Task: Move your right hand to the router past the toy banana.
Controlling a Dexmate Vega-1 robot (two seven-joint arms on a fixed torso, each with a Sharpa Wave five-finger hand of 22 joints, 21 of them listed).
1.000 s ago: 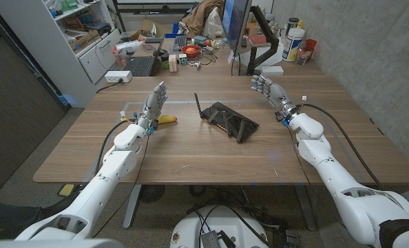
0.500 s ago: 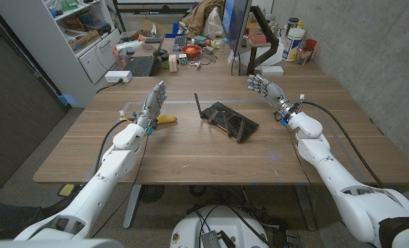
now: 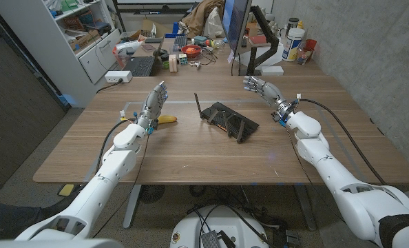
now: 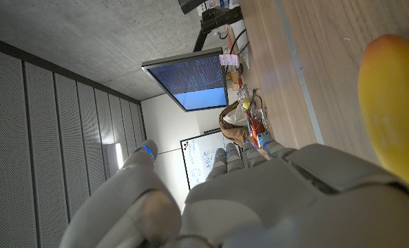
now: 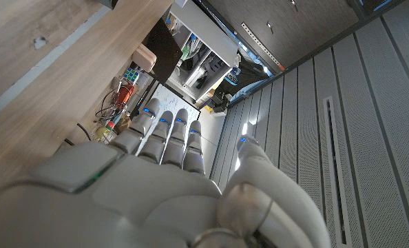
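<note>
A black router with one antenna up lies in the middle of the wooden table. The yellow toy banana lies left of it, and its end also shows close by in the left wrist view. My right hand hovers open above the table's far right part, fingers apart, to the right of the router and beyond it. It holds nothing. My left hand stands upright and open just beside the banana, nothing in it.
A monitor on a stand, a keyboard, bottles and clutter sit on the desk beyond the table's far edge. A white shelf unit stands at the far left. A grey wall runs along the right.
My right hand has drifted left toward the router over the far side of the table. The left hand, banana and router have not moved.
</note>
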